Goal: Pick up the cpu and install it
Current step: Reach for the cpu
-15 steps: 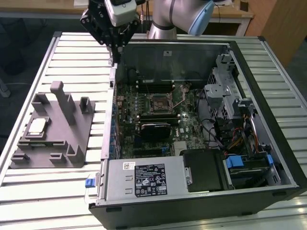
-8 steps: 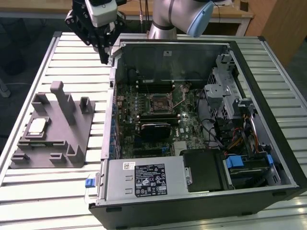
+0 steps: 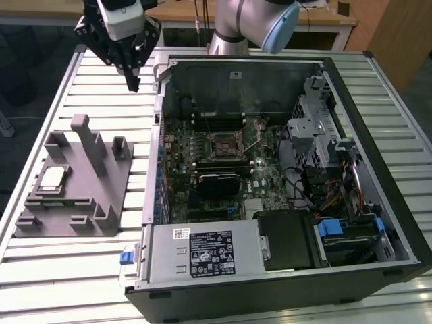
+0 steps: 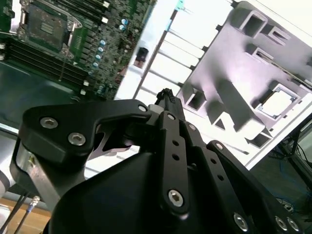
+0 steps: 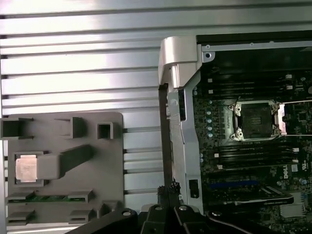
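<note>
Snugly, square silvery cpu (image 3: 52,177) sits in blocky grey fixture (image 3: 113,192).

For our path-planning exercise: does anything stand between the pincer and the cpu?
Nothing covers the cpu, which lies open on the grey fixture. The fixture's tall post stands beside it on the side toward the pincer, so a low sideways approach would likely meet it.

The claw (image 3: 133,84) hangs pointing downward, closed on nothing.
</note>
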`<state>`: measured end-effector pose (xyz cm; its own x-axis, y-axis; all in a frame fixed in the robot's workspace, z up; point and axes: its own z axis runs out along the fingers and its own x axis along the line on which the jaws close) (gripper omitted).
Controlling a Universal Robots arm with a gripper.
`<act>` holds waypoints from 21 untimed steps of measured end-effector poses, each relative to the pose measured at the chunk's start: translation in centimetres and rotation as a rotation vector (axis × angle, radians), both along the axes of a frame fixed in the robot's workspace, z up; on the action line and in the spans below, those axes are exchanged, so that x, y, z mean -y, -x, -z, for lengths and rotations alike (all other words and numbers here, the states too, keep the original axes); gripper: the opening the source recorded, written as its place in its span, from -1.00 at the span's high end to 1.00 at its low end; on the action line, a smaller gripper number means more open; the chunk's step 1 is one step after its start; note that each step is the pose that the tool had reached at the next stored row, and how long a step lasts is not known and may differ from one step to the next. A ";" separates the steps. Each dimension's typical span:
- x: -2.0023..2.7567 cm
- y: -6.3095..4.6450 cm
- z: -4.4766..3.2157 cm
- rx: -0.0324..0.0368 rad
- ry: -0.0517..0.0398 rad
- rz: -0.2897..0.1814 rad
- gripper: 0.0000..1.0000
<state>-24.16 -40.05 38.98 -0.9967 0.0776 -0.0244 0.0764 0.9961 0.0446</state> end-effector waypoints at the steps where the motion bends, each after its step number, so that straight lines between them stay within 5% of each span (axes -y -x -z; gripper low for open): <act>1: 0.01 0.3 0.01 0.0000 0.0000 0.000 0.79; 21: 0.12 5.3 0.40 0.0000 0.0000 0.001 0.79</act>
<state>-29.51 -40.16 38.57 -0.9966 0.0785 -0.0244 0.0774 0.9960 0.0446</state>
